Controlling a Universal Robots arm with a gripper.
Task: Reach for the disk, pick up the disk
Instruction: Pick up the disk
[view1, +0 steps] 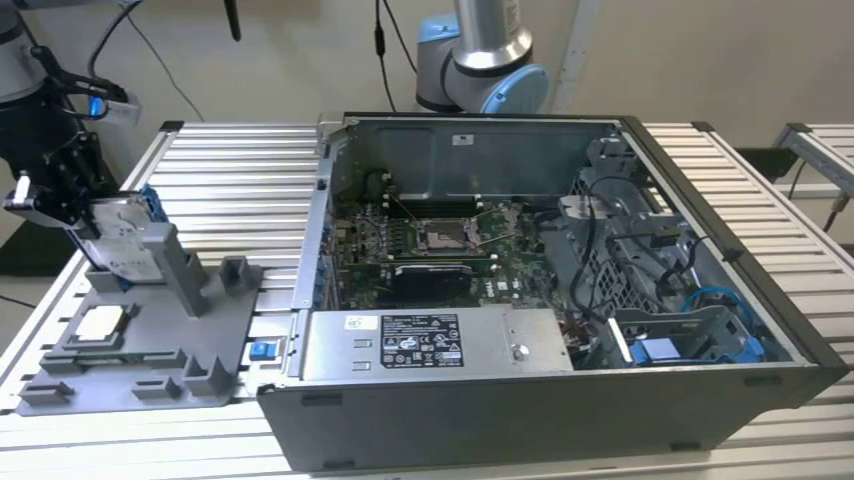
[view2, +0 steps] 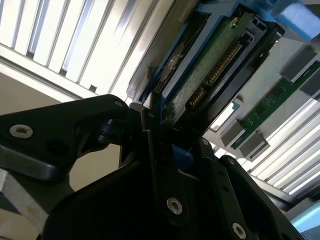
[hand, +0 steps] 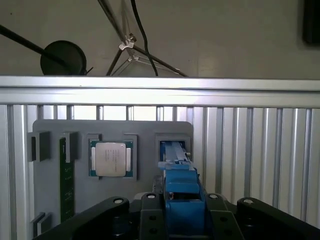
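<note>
The disk (view1: 118, 240) stands on edge in the grey fixture tray (view1: 147, 330) at the exterior view's left, white label showing and blue bracket (view1: 148, 205) along its far edge. My gripper (view1: 78, 215) is at its top, shut on it. In the first wrist view the blue bracket (hand: 180, 190) sits tight between my black fingers (hand: 150, 202), with the gripper (hand: 181, 199) centred over it. The second wrist view shows the disk's green circuit-board underside (view2: 210, 75) and a finger (view2: 150, 130) pressed against its edge.
A square silver processor chip (view1: 100, 322) (hand: 111, 159) and a green memory stick (hand: 63, 180) lie in the same tray. An open computer case (view1: 534, 280) with its grey power-supply box (view1: 427, 345) takes up the table's middle. Another arm's base (view1: 481, 60) stands behind it.
</note>
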